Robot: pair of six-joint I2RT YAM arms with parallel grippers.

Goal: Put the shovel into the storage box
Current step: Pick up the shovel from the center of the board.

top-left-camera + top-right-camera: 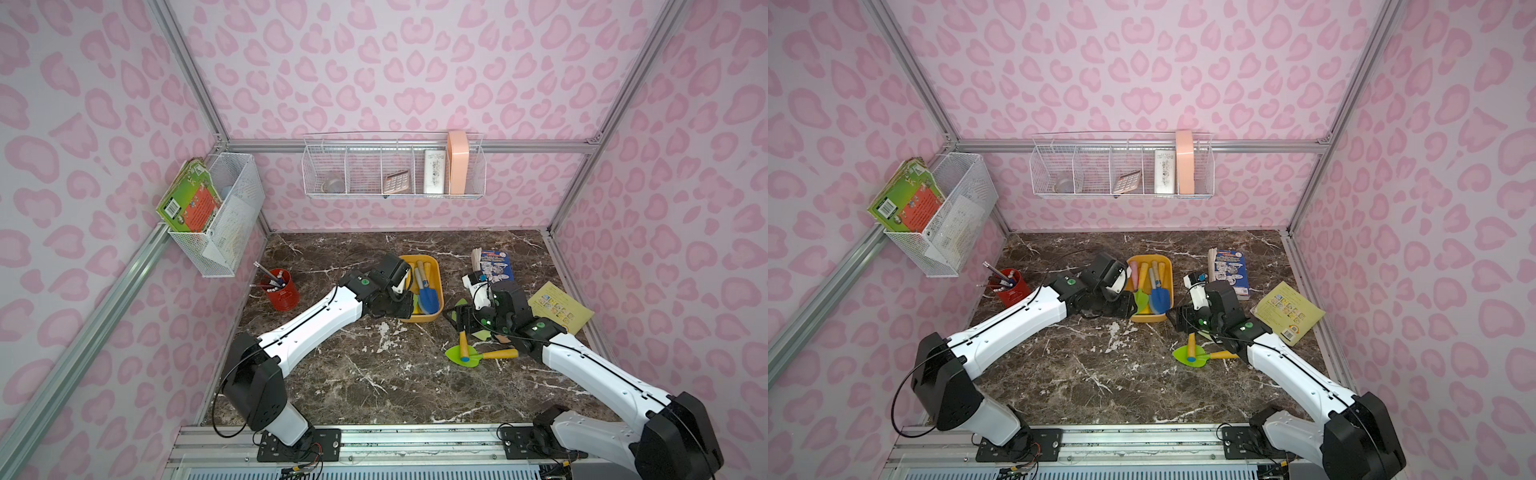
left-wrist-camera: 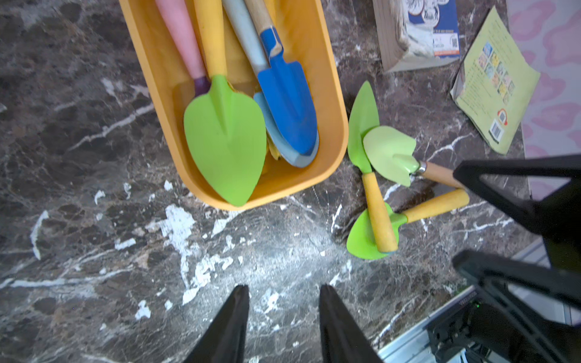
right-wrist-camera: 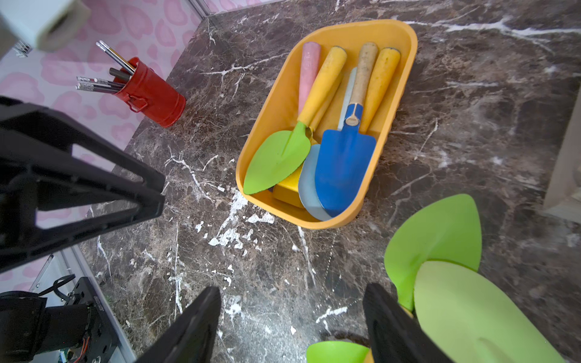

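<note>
The yellow-orange storage box (image 1: 419,319) (image 1: 1148,319) stands mid-table and holds several shovels, among them a green one (image 2: 224,141) and a blue one (image 3: 342,169). Three green shovels lie crossed on the marble to its right: a yellow-handled one (image 2: 379,217), a pale wooden-handled one (image 2: 390,154) and another yellow-handled one (image 1: 459,355). My left gripper (image 2: 284,290) hovers by the box's near left corner, open and empty. My right gripper (image 3: 294,290) is open over bare marble, both fingers well above the loose green blades (image 3: 440,232).
A red pen cup (image 1: 283,295) with pencils stands at the left. A blue book (image 1: 496,266) and a yellow booklet (image 1: 559,307) lie at the right. White wire baskets hang on the back wall (image 1: 395,170) and the left wall (image 1: 220,212).
</note>
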